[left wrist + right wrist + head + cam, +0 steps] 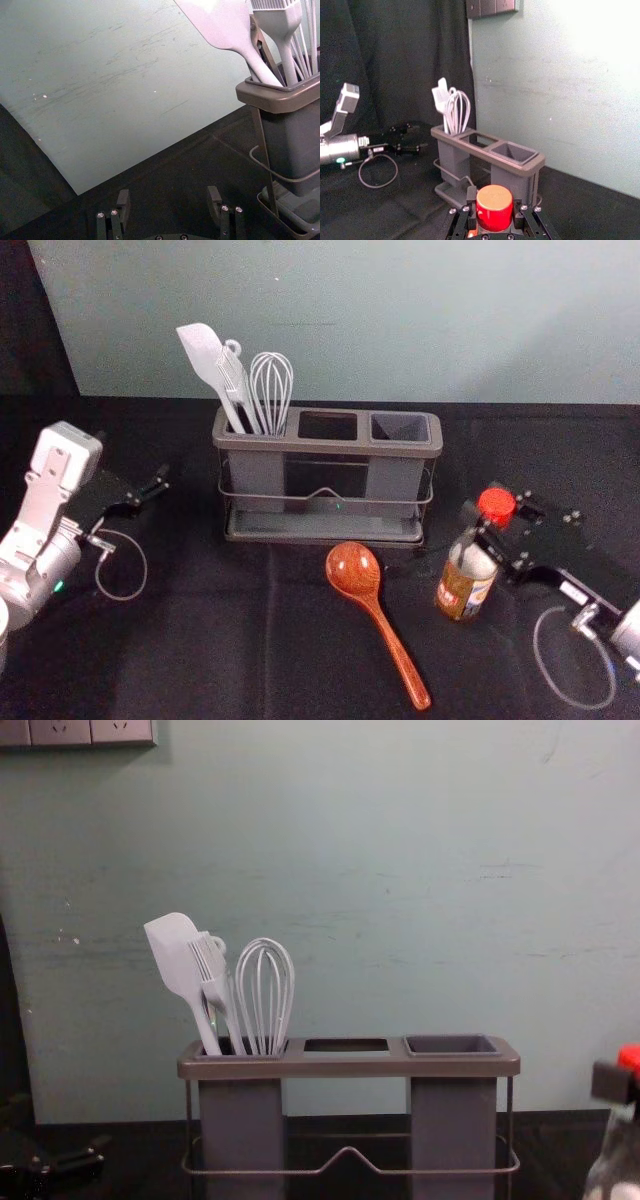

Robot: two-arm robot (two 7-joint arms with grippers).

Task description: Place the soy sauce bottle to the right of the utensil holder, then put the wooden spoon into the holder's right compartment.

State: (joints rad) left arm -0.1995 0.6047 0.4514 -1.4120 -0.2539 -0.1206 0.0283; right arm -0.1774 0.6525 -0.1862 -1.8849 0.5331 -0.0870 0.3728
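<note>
Utensil holder (325, 447): largest item. Its right compartment (400, 427) holds nothing; the left carries the spatula (204, 352), brush (235, 385) and whisk (272, 385).

Left gripper (169, 192): off the holder's left side, fingers apart, nothing between them. Idle.

Right gripper (494, 206): off the holder's right front, fingers clamped on the soy sauce bottle's neck, just below the red cap (496, 505).

Soy sauce bottle (460, 590): right of the holder and nearer the robot than its front edge. Cannot tell whether the base touches the cloth. Step in hand, by my reading: picking it up.

Risks: narrow hold, high up. Opening before the base sits flat could topple it; a drift toward the holder could knock the frame. On backing off, a finger might catch under the cap and drag it over.

Wooden spoon (374, 610): flat in front of the holder, bowl end nearest it, handle slanting away. Placing still to do. Rounded handle may roll in a grasp; if lifted crooked, the spoon could strike the compartment rim.
</note>
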